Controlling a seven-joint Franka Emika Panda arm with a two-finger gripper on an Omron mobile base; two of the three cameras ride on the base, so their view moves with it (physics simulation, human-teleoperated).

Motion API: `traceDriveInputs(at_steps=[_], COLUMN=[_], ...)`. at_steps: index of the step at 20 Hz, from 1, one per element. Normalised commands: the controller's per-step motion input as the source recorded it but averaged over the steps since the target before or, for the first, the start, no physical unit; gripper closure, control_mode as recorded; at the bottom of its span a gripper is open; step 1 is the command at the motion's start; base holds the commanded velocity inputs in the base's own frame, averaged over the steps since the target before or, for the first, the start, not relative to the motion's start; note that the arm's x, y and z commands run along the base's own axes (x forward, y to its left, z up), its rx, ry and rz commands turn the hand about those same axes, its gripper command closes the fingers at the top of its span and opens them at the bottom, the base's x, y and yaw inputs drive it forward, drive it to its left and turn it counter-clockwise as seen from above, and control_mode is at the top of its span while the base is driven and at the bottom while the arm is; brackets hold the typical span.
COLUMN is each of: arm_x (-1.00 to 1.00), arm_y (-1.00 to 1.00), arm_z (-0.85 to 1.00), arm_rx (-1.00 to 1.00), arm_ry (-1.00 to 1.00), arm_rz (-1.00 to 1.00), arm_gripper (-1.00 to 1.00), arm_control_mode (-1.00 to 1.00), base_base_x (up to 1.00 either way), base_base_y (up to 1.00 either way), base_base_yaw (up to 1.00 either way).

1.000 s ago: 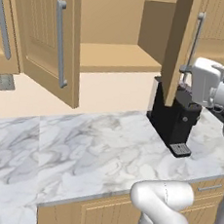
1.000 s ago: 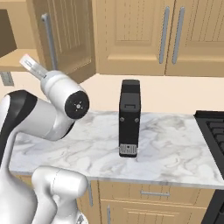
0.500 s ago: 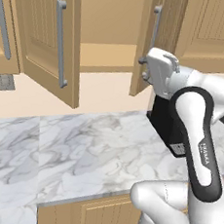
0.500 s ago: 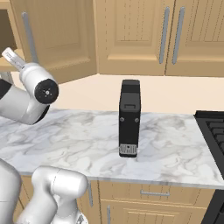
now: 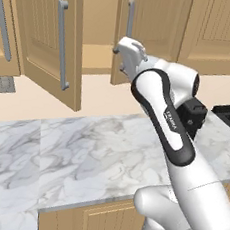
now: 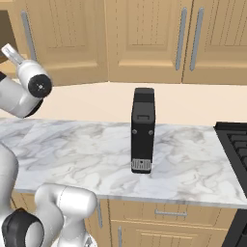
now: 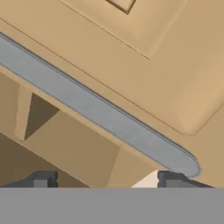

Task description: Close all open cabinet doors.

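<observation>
The wall cabinet stands open. Its left cabinet door point(image 5: 42, 34) is swung wide toward me, grey bar handle point(image 5: 61, 43) facing out. The right cabinet door point(image 5: 156, 31) is nearly shut, with a narrow gap of cabinet interior point(image 5: 98, 30) beside its handle point(image 5: 130, 15). My gripper point(image 5: 120, 57) is up against that door's free side edge by the lower part of the handle. In the hand view the door panel point(image 7: 131, 57) and its handle point(image 7: 100, 113) lie close ahead, and my gripper point(image 7: 105, 180) is open with nothing between the fingertips. From the right, the same door point(image 6: 62, 38) shows above my arm.
A black coffee machine point(image 6: 143, 130) stands on the marble counter point(image 6: 72, 144), partly behind my arm point(image 5: 193, 117). A stove point(image 6: 234, 140) lies at the right end. Closed wall doors point(image 6: 154, 34) continue to the right. A wall outlet point(image 5: 6, 84) sits at the left.
The right cabinet door has swung from edge-on to nearly shut. My hand has moved left with it, from beside the coffee machine to the door's free side edge.
</observation>
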Motion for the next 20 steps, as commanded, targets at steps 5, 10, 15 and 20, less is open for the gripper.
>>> traceDriveInputs(at_steps=[5, 10, 15, 20], arm_x=[0.89, 0.67, 0.71, 0.6], arm_y=[0.16, 0.03, 0.0, -0.02], arm_z=[0.0, 0.0, -0.03, -0.13], arm_rx=[0.0, 0.0, 0.0, 0.0], arm_ry=[0.07, 0.07, 0.07, 0.08], arm_rz=[-0.05, -0.08, -0.04, -0.01], arm_gripper=[-1.0, -1.0, -1.0, -1.0], arm_control_mode=[-1.0, -1.0, -1.0, -1.0], base_base_x=[0.0, 0.0, 0.0, 0.0], base_base_y=[0.0, 0.0, 0.0, 0.0], base_base_yaw=[0.0, 0.0, 0.0, 0.0])
